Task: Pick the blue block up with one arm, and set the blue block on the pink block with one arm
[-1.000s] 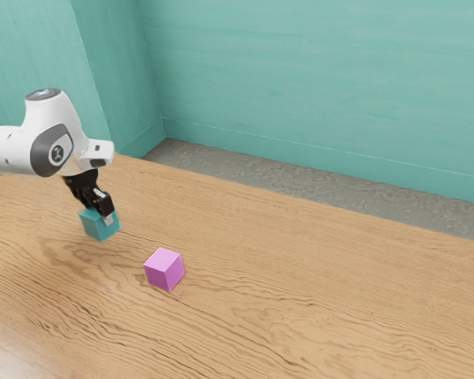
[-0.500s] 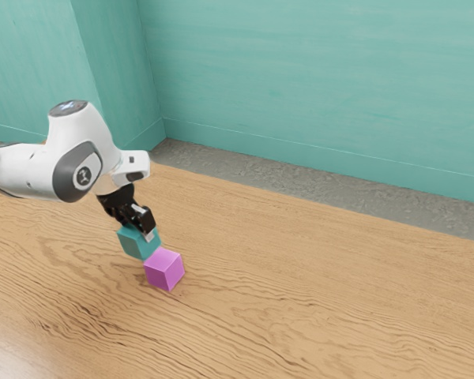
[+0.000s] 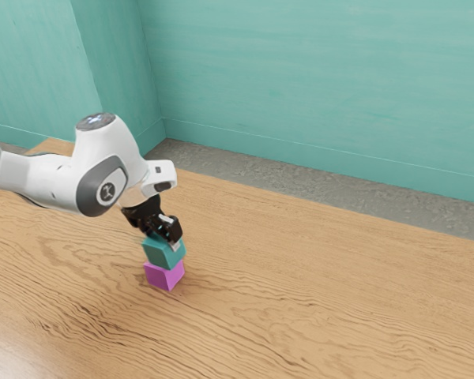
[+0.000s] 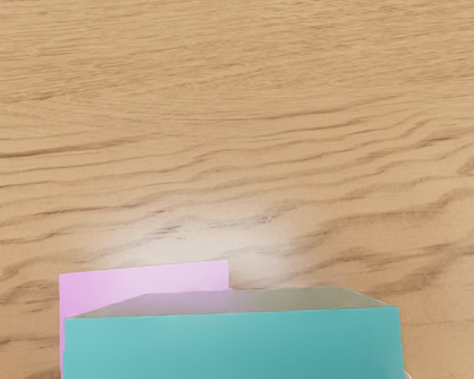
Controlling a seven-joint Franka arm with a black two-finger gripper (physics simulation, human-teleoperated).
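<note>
On top of the pink block (image 3: 164, 276), in the exterior view, you have the blue block (image 3: 164, 253). Its underside meets or very nearly meets the pink top face; you cannot tell whether a thin gap remains. The gripper (image 3: 165, 231) stands over it from above, with the black fingers pinching two opposite sides of the blue block near its upper edge. The claw is therefore grasping the block, not released.

Alignment: in the wrist view a strip of pink shows past one side of the blue block, while the blue reaches further out on the other side. Judged slightly off-centre, though the camera's slant may account for part of this.

Handling (judgement):
- The blue block is a small rigid cube with flat faces and crisp edges. It looks light and should not give under the fingers.
- Its faces look smooth, so it could twist if pinched near a corner. Hold it across two parallel faces, centred, as you do now.
- It is not fragile. The risk lies at release: an off-centre cube may tip, or the fingers may nudge the pink block, which sits loose on the table (image 3: 324, 308).

Surface: the table is level, light wood grain, with a faint sheen beside the stack in the wrist view.

Room: teal walls (image 3: 316, 79), with a grey floor strip (image 3: 340, 189) between the table's far edge and the wall. The white arm (image 3: 71, 178) enters from the exterior view's left.
</note>
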